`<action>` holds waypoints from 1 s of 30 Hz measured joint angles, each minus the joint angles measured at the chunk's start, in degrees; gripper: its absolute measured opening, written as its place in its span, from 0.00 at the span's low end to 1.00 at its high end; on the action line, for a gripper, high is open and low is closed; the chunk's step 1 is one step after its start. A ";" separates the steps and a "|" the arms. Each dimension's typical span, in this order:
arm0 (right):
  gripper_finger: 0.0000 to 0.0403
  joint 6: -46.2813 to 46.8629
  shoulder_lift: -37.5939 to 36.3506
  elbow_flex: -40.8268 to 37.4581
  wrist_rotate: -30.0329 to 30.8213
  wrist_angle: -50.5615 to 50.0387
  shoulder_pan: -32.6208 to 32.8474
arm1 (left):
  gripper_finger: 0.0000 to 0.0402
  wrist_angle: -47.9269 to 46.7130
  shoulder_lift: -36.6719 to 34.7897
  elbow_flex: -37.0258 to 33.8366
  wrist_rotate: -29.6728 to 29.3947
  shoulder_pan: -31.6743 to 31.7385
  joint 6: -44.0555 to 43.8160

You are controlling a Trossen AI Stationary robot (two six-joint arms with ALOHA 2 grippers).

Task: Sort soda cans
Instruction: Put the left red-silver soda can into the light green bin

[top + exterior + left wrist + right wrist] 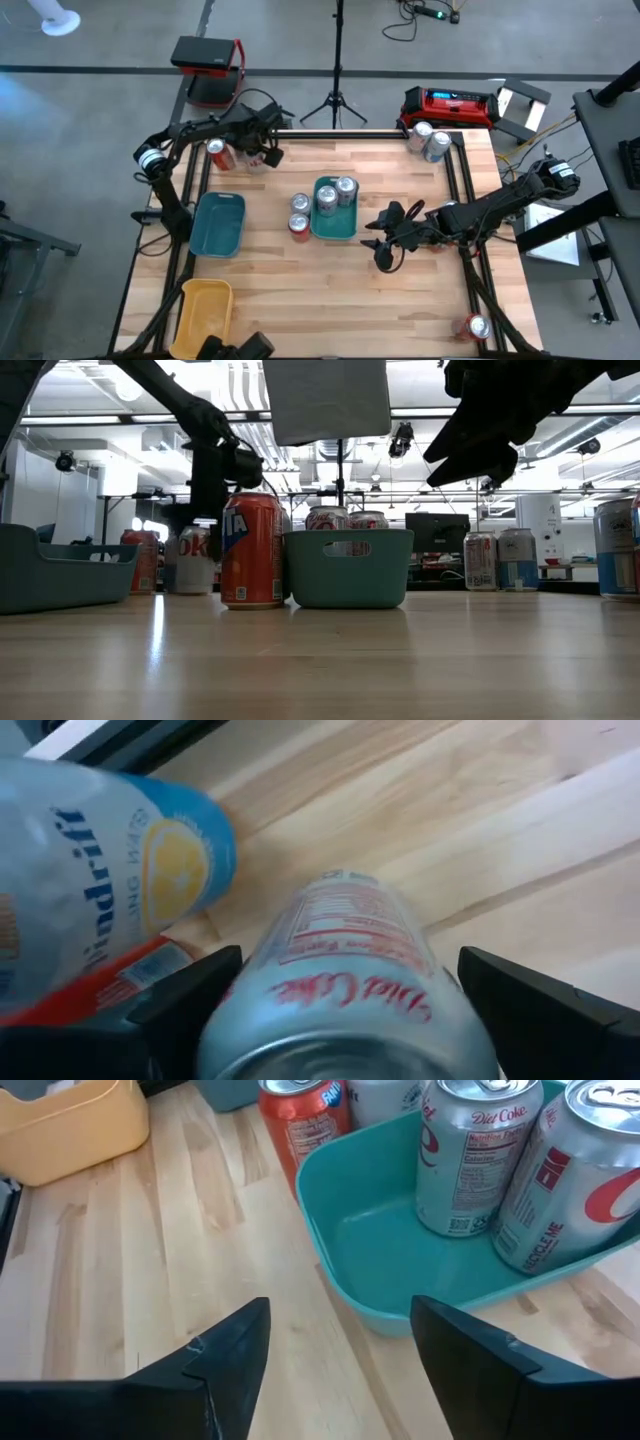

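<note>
Diet Coke can (340, 990) sits right under the left wrist cam, betw. the left tool's (262, 148) two fingers. Fingers flank it w/ gaps showing each side, so the tool is apart around the can, not clamped yet. Just beside it: a Windrift can (110, 880), blue and white w/ a lemon, and a red can (216, 152) behind. That cluster is at the tabletop's (300, 300) far left corner.

Right tool (335, 1365) hovers empty, fingers spread wide, near the teal tray (370, 1270) at mid-tabletop. Tray holds two silver Diet Cokes (470, 1150). Just outside its left edge stand an orange Fanta (250, 550) and one more silver-top can (300, 204). Other cans wait well apart: a pair (428, 142) at the far right corner, one red can (472, 326) near the front right edge. Blue tray (220, 222) and yellow tray (205, 305) on the left look empty from above.

Step in hand, by my read: left arm about to grab the Diet Coke. Sorting is early on; most cans are loose. Next calls for closing squarely on the can body w/o bumping the Windrift, lifting straight up, then carrying it across to the teal tray, prob. beside the other Diet Cokes. Right tool shd stay clear of that tray.
</note>
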 joint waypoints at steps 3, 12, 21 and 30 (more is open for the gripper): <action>0.60 0.00 0.00 0.00 0.00 0.02 0.00 | 0.88 -0.91 0.00 0.20 0.02 -0.09 0.25; 0.59 -0.11 0.00 0.00 0.19 0.04 0.02 | 0.75 -0.80 -0.09 -1.75 0.27 -0.37 2.08; 0.58 -0.11 0.00 0.00 0.44 0.15 0.02 | 0.73 -0.08 0.00 -0.42 1.81 -1.61 3.70; 0.60 -0.09 -0.92 0.00 0.02 -1.88 0.00 | 0.73 -12.16 -5.10 7.30 1.99 -8.92 4.73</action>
